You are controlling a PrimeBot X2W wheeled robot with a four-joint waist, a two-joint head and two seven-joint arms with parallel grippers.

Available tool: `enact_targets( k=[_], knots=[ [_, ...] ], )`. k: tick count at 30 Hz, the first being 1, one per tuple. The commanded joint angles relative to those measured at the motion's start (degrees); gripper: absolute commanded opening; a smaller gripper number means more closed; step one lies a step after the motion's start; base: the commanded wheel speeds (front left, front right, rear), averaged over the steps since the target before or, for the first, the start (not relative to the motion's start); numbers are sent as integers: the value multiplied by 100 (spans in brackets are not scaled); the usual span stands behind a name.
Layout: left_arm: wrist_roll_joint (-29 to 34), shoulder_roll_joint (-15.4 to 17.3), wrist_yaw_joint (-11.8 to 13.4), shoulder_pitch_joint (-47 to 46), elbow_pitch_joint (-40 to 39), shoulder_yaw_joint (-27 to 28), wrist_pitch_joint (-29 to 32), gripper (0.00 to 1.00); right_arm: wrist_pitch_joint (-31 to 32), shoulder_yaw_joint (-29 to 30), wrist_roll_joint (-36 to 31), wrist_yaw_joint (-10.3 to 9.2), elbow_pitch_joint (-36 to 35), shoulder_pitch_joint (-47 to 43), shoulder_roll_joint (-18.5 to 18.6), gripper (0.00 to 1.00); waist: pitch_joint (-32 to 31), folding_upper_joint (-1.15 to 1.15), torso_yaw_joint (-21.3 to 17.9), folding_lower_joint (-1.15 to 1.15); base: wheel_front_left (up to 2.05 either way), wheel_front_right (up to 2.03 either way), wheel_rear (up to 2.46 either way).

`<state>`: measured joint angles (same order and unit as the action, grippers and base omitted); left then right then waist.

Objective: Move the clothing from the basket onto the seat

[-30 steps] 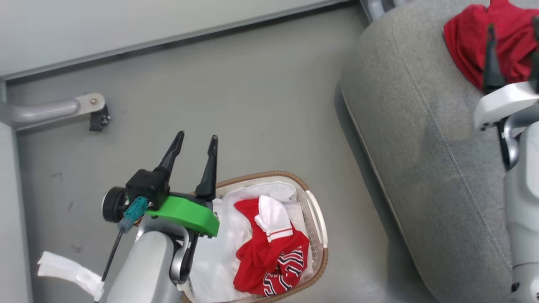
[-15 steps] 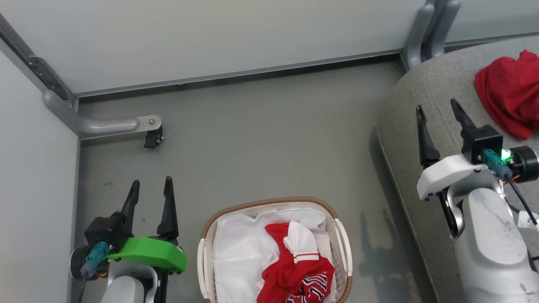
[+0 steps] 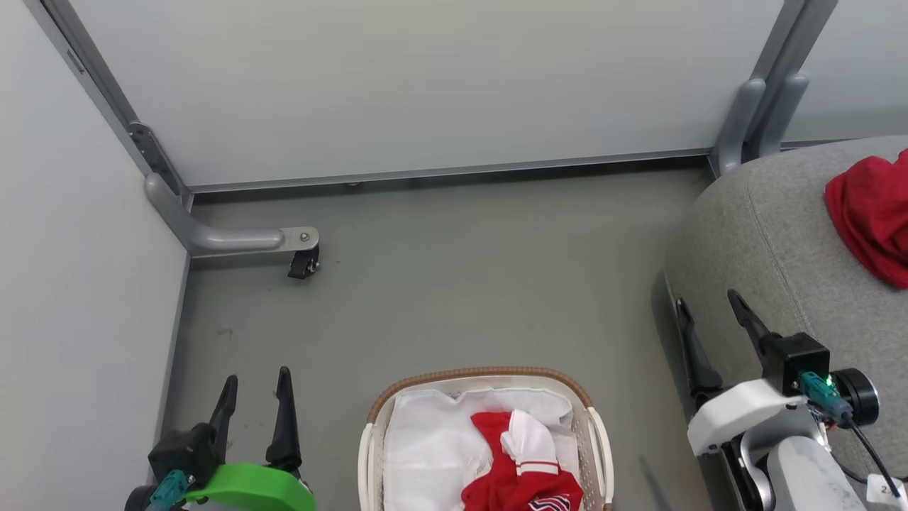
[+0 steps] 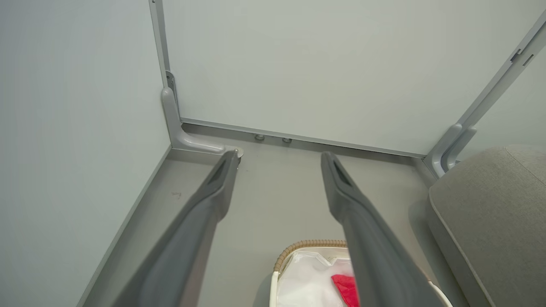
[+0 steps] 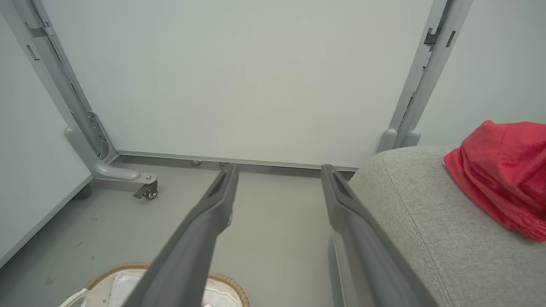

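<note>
Part done: one red piece on the seat, more left in the basket.
The rest of the clothing, red with white bands, lay heaped on the white liner inside the basket on the floor. The left fingers and right fingers were spread apart and held nothing, one pair on either side of the basket. By my reading, at least one more pick from the basket was needed.
</note>
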<state>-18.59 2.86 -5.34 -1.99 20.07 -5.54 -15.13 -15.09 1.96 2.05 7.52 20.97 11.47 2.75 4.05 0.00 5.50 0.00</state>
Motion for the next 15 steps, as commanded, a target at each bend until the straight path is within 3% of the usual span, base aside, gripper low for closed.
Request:
enact_targets(
  k=[1, 15],
  knots=[
    [-50, 6, 16, 109, -13, 4, -3, 100, -12, 32, 97, -6, -66, -162, 28, 100, -122, 0, 40, 0, 0, 0, 0],
    [-17, 7, 36, 231, -34, -51, -3, 100, -12, -101, 459, -6, -206, -516, 27, 100, -240, 0, -50, 0, 0, 0, 0]
  ],
)
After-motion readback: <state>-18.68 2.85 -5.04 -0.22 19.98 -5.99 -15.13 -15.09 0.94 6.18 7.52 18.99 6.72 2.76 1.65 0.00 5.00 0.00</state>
